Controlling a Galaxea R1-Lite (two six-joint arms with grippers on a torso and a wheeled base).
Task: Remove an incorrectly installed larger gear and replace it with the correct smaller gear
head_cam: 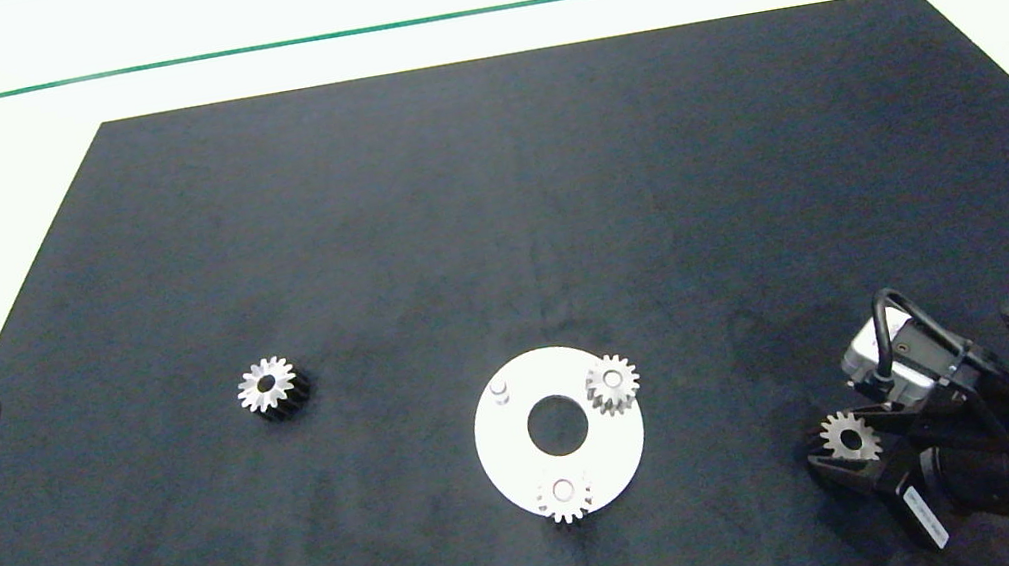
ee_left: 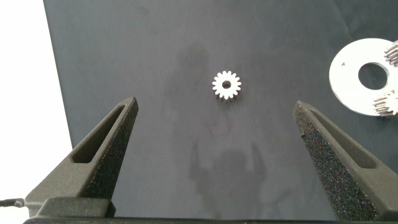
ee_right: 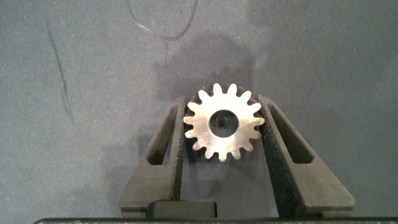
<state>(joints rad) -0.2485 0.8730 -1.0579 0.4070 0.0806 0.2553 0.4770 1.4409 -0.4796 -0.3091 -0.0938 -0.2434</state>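
The right gripper pinches the smaller gear across its teeth; stiff, slick metal, likely best gripped there

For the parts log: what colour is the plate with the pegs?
White plate, best seen in the head view.

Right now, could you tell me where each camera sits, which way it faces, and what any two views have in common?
Head view: above the table, looking down at the black mat and white disc; right gripper holds the smaller gear.
Left wrist view: on the left arm, facing the mat past the open left gripper toward the larger gear.
Right wrist view: on the right arm, looking down its fingers.
Shared: head and left wrist views both show the larger gear and disc.
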